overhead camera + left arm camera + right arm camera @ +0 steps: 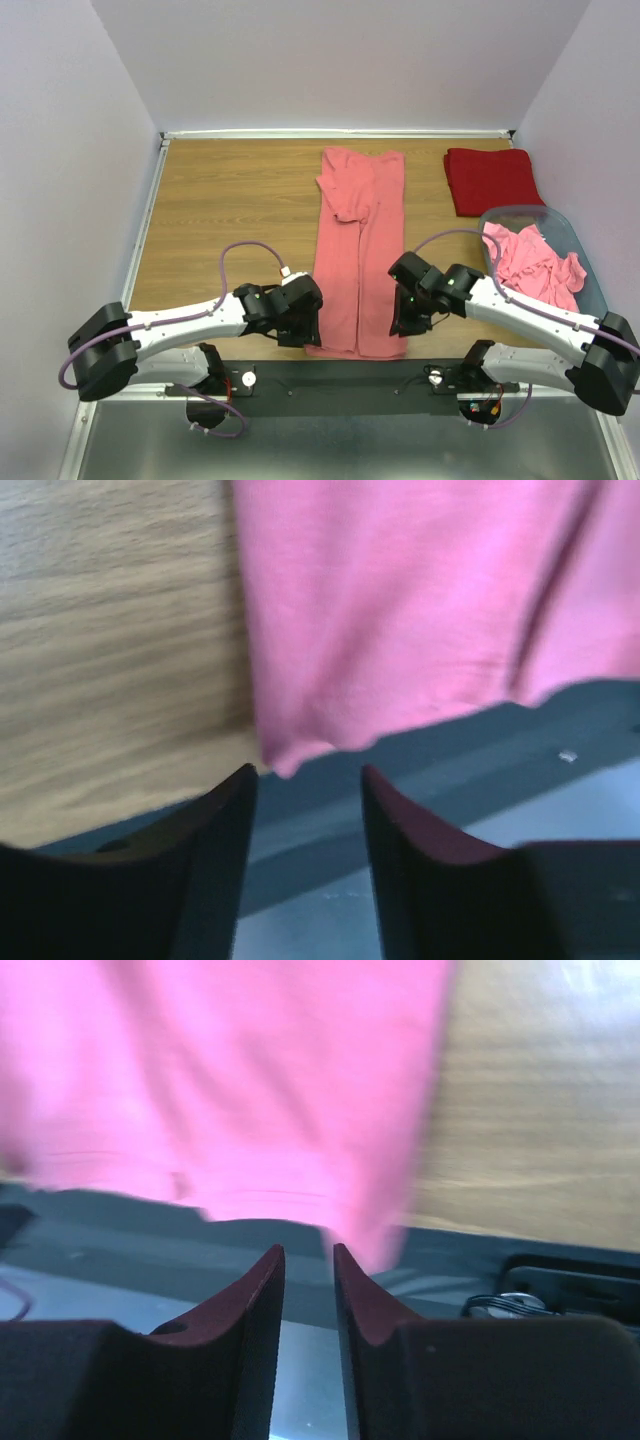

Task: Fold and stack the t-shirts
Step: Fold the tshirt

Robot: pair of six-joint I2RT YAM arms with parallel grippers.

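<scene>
Salmon t-shirt (358, 250) lies on the wooden tabletop (230, 200), folded lengthwise into a long strip that runs from the far side to the near edge, with one sleeve tucked in over the far end. We note its near hem hanging slightly past the tabletop edge, over the dark rail below. Left pincer (303, 333) sits just beside the near-left corner of the strip; from the left wrist view its fingers (225, 830) stand spread with a clear gap, nothing between them, and the hem corner sits just beyond their tips, not touching as far as we can tell. Right pincer (403, 322) sits at the near-right corner; from the right wrist view its fingers (265, 1300) stand only a narrow slit apart, the slit bare, and the hem corner hangs just past the tip of the right-hand finger. Whether cloth touches that tip we cannot tell; both wrist pictures are blurred. Red t-shirt (492, 180) rests folded in a flat block at the far right of the tabletop, well apart from both arms. Pink t-shirts (530, 265) lie crumpled in the grey-blue basket (560, 218) just nearer than the red block, at the right edge.
</scene>
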